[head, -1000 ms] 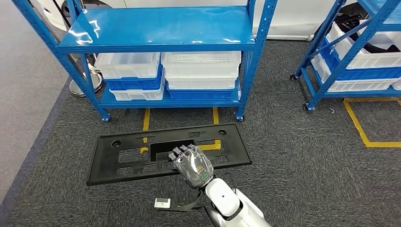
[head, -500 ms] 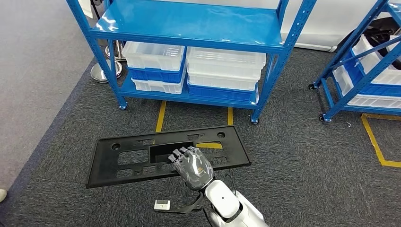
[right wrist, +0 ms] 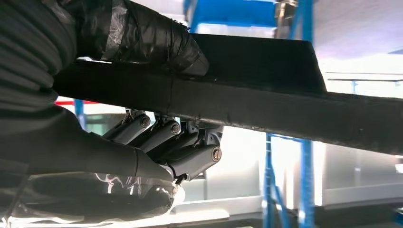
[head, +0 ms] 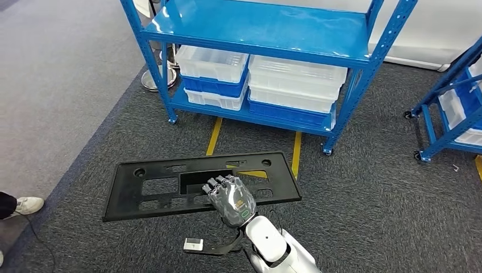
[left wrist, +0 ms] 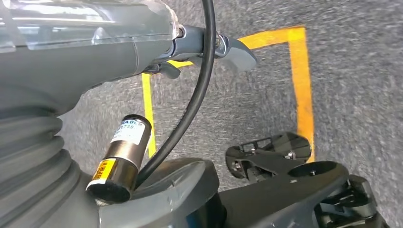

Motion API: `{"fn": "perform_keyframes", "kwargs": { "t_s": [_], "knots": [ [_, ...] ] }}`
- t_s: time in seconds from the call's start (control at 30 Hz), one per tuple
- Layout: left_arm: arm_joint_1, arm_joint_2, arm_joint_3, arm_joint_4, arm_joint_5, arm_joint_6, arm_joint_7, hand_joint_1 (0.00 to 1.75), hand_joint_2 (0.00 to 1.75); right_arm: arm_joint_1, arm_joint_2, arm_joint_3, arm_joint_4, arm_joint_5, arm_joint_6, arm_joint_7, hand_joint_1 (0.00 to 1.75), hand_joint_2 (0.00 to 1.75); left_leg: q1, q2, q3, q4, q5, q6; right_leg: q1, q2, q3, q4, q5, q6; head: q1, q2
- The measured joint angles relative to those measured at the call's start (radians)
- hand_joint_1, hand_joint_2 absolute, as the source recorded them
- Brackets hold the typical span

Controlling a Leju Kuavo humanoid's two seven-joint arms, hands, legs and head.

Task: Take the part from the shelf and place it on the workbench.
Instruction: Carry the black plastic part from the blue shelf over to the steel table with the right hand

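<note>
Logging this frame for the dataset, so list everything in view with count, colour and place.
panel part: one, black, flat with cutouts, held level above the carpet in front of the shelf
shelf: one, blue metal, straight ahead; a second blue rack at the right edge
bins: several stacked, white and blue, on the shelf's lower level
floor tape: yellow lines on the grey carpet below the shelf
round metal bases: two, silver, behind the shelf's left post
person's shoes: two, white, at the left edge
right robot hand: silver-grey, grips the panel's near edge, thumb on one face and fingers on the other
left robot hand: grey, hangs above the carpet, holds nothing visible
</note>
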Motion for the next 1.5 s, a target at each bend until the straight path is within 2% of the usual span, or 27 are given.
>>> {"fn": "perform_keyframes", "kwargs": {
  "t_s": [0.07,0.13,0.23,0.27,0.33,0.4,0.43,0.47,0.53,0.6,0.67,0.73,0.8,0.87,0.93,0.97,1.0,1.07,1.13,1.17,1.23,1.27,1.33,1.37,1.43,1.47,1.5],
  "knots": [
    [-0.001,0.001,0.0,0.0,0.0,0.0,0.001,0.0,1.75,0.0,0.0,0.0,-0.001,0.0,0.0,0.0,1.73,1.75,-0.004,0.028,0.075,-0.134,0.055,0.004,0.003,-0.017,-0.003,0.007,-0.002,0.004,0.0,0.0],
    [-0.003,0.001,-0.001,0.0,-0.001,0.0,0.002,0.0,1.75,0.0,0.0,-0.002,-0.003,0.0,0.0,0.0,1.73,1.75,-0.01,0.048,0.114,-0.213,0.075,0.016,0.008,-0.031,-0.005,0.011,-0.002,0.012,0.001,0.0],
    [0.001,0.001,-0.001,0.0,-0.002,0.0,0.002,0.0,1.75,0.001,0.001,-0.004,-0.006,0.003,0.0,0.0,1.73,1.75,-0.011,0.031,0.11,-0.225,0.084,0.038,0.009,-0.045,-0.004,0.011,0.0,0.027,0.001,0.0],
    [0.002,0.001,-0.002,0.0,-0.002,0.0,0.002,0.0,1.75,0.002,0.001,-0.005,-0.008,0.004,0.0,0.0,1.73,1.75,-0.009,0.023,0.108,-0.229,0.09,0.046,0.007,-0.034,-0.008,0.02,-0.009,0.033,0.001,0.0],
    [0.001,0.001,-0.002,0.0,-0.002,0.0,0.002,0.0,1.75,0.003,0.0,-0.006,-0.011,0.005,0.0,0.0,1.73,1.75,-0.005,0.01,0.103,-0.235,0.103,0.06,0.004,0.009,-0.039,0.097,-0.067,0.043,0.001,0.0],
    [0.0,0.001,-0.002,0.0,-0.002,0.0,0.002,0.0,1.75,0.007,-0.002,-0.008,-0.011,0.006,0.001,0.0,1.73,1.75,-0.005,-0.006,0.092,-0.234,0.11,0.066,0.002,0.039,-0.093,0.23,-0.14,0.047,0.002,0.0],
    [0.0,0.001,-0.002,0.0,-0.002,0.0,0.002,0.0,1.75,0.01,-0.003,-0.009,-0.011,0.006,0.001,0.0,1.73,1.75,-0.005,-0.016,0.087,-0.233,0.113,0.066,0.002,0.042,-0.11,0.277,-0.156,0.048,0.002,0.0],
    [0.002,0.001,-0.002,0.0,-0.002,0.0,0.002,0.0,1.75,0.013,-0.004,-0.009,-0.011,0.006,0.001,0.0,1.73,1.75,-0.005,-0.027,0.083,-0.231,0.115,0.065,0.001,0.043,-0.111,0.288,-0.153,0.048,0.001,0.0],
    [0.003,0.0,-0.002,0.0,-0.002,0.0,0.001,0.0,1.75,0.014,-0.004,-0.01,-0.011,0.006,0.002,0.0,1.73,1.75,-0.004,-0.049,0.077,-0.224,0.117,0.061,-0.004,0.053,-0.057,0.201,-0.099,0.047,0.001,0.0],
    [0.001,0.0,-0.003,0.0,-0.002,-0.001,0.0,0.0,1.75,0.013,-0.004,-0.012,-0.012,0.007,0.002,0.0,1.73,1.75,-0.005,-0.071,0.07,-0.213,0.118,0.054,-0.011,0.095,0.011,0.075,-0.055,0.044,0.001,0.0],
    [-0.002,-0.001,-0.005,0.0,-0.003,-0.001,-0.001,0.0,1.75,0.014,-0.005,-0.015,-0.014,0.009,0.004,0.0,1.73,1.75,-0.006,-0.089,0.059,-0.209,0.123,0.041,-0.012,0.123,0.033,0.024,-0.049,0.039,0.001,0.0],
    [0.0,0.0,-0.008,0.0,-0.006,-0.002,-0.001,0.0,1.75,0.015,-0.005,-0.017,-0.016,0.011,0.006,0.001,1.73,1.75,-0.003,-0.102,0.051,-0.212,0.129,0.026,-0.01,0.106,0.031,0.019,-0.042,0.029,0.001,0.0],
    [0.003,0.0,-0.01,0.001,-0.009,-0.002,0.0,0.0,1.75,0.014,-0.005,-0.018,-0.021,0.012,0.008,0.003,1.73,1.75,-0.003,-0.07,0.035,-0.185,0.11,0.015,-0.012,0.084,0.032,0.011,-0.033,0.013,-0.002,0.0],
    [0.0,0.0,-0.01,0.001,-0.013,-0.002,0.0,0.0,1.75,0.015,-0.006,-0.02,-0.025,0.012,0.01,0.004,1.73,1.75,-0.005,-0.022,-0.008,-0.084,0.05,0.01,-0.011,0.057,0.03,0.007,-0.029,0.004,-0.004,0.0],
    [-0.003,0.0,-0.011,0.001,-0.015,-0.003,-0.001,0.0,1.75,0.018,-0.007,-0.022,-0.025,0.012,0.013,0.005,1.73,1.75,-0.003,-0.006,-0.057,0.039,-0.005,0.005,-0.006,0.027,0.027,0.007,-0.029,0.002,-0.005,0.0],
    [-0.004,0.0,-0.011,0.001,-0.016,-0.003,-0.001,0.0,1.75,0.02,-0.007,-0.023,-0.025,0.012,0.013,0.006,1.73,1.75,-0.003,-0.004,-0.063,0.065,-0.01,0.005,-0.004,0.013,0.027,0.007,-0.029,0.002,-0.005,0.0],
    [-0.003,0.0,-0.011,0.001,-0.017,-0.003,-0.001,0.0,1.75,0.02,-0.008,-0.023,-0.025,0.012,0.014,0.008,1.73,1.75,-0.003,-0.001,-0.049,0.051,0.004,0.006,-0.003,0.0,0.026,0.008,-0.029,0.002,-0.005,0.0],
    [-0.003,0.0,-0.011,0.001,-0.017,-0.003,-0.001,0.0,1.75,0.02,-0.008,-0.023,-0.027,0.012,0.014,0.009,1.73,1.75,-0.005,0.018,0.029,-0.078,0.061,0.013,-0.001,-0.02,0.028,0.008,-0.03,0.003,-0.005,0.0],
    [-0.006,0.0,-0.011,0.001,-0.017,-0.003,-0.001,0.0,1.75,0.019,-0.008,-0.024,-0.029,0.012,0.014,0.01,1.73,1.75,-0.015,0.054,0.091,-0.194,0.09,0.025,0.005,-0.037,0.028,0.009,-0.031,0.008,-0.005,0.0],
    [-0.007,0.0,-0.011,0.001,-0.017,-0.003,-0.002,0.0,1.75,0.019,-0.008,-0.025,-0.03,0.012,0.014,0.01,1.73,1.75,-0.02,0.064,0.1,-0.216,0.091,0.03,0.008,-0.045,0.027,0.009,-0.031,0.011,-0.004,0.0],
    [-0.007,0.0,-0.012,0.001,-0.017,-0.003,-0.002,0.0,1.75,0.019,-0.008,-0.026,-0.032,0.012,0.014,0.011,1.73,1.75,-0.021,0.052,0.097,-0.223,0.094,0.041,0.01,-0.061,0.028,0.007,-0.03,0.02,-0.004,0.0],
    [-0.005,0.0,-0.012,0.001,-0.016,-0.003,-0.002,0.0,1.75,0.018,-0.008,-0.027,-0.033,0.012,0.014,0.011,1.73,1.75,-0.019,0.043,0.098,-0.228,0.098,0.046,0.009,-0.056,0.029,0.009,-0.034,0.026,-0.004,0.0],
    [-0.005,0.0,-0.012,0.001,-0.014,-0.004,-0.002,0.0,1.75,0.016,-0.008,-0.027,-0.037,0.012,0.015,0.011,1.73,1.75,-0.012,0.026,0.098,-0.238,0.108,0.06,0.005,-0.014,0.011,0.055,-0.07,0.035,-0.003,0.0],
    [-0.007,-0.001,-0.012,0.001,-0.014,-0.004,-0.002,0.0,1.75,0.015,-0.008,-0.028,-0.038,0.012,0.016,0.011,1.73,1.75,-0.011,0.018,0.097,-0.24,0.112,0.064,0.003,0.014,-0.012,0.108,-0.102,0.038,-0.003,0.0],
    [-0.01,-0.001,-0.012,0.001,-0.013,-0.004,-0.003,0.0,1.75,0.016,-0.011,-0.029,-0.037,0.012,0.016,0.011,1.73,1.75,-0.011,-0.003,0.091,-0.239,0.115,0.069,0.001,0.039,-0.073,0.237,-0.16,0.04,-0.003,0.0],
    [-0.01,-0.001,-0.012,0.001,-0.013,-0.004,-0.003,0.0,1.75,0.017,-0.013,-0.03,-0.037,0.012,0.017,0.011,1.73,1.75,-0.011,-0.014,0.09,-0.238,0.115,0.069,0.001,0.042,-0.091,0.275,-0.167,0.041,-0.003,0.0],
    [-0.009,-0.002,-0.012,0.001,-0.013,-0.005,-0.003,0.0,1.75,0.018,-0.015,-0.03,-0.036,0.012,0.017,0.011,1.73,1.75,-0.011,-0.026,0.089,-0.235,0.115,0.069,0.0,0.043,-0.094,0.28,-0.155,0.041,-0.003,0.0]
  ]
}}
